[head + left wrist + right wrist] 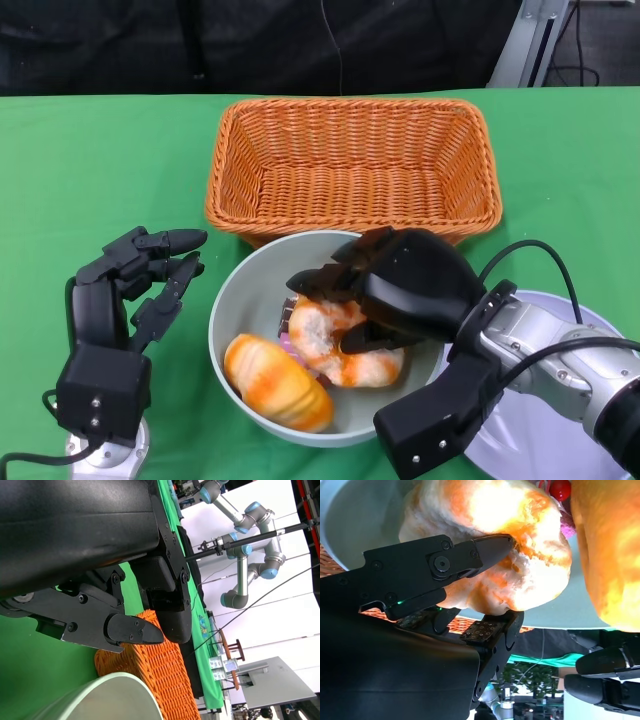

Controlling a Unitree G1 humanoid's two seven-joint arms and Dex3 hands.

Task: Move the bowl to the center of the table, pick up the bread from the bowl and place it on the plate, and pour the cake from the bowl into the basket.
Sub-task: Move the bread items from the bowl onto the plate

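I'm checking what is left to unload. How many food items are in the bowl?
3: a bread the right hand is closing on, an orange loaf front-left, a pink cake mostly hidden between them.

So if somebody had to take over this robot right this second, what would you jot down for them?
Right hand: inside the bowl, fingers closing around the bread, not lifted yet.
Left hand: open, beside the bowl on the green table, holding nothing.
Bowl sits in front of the basket; the cake still lies in it.
Plate is under the right forearm, nothing visible on it.
Left: bread to plate, then pour cake into basket.
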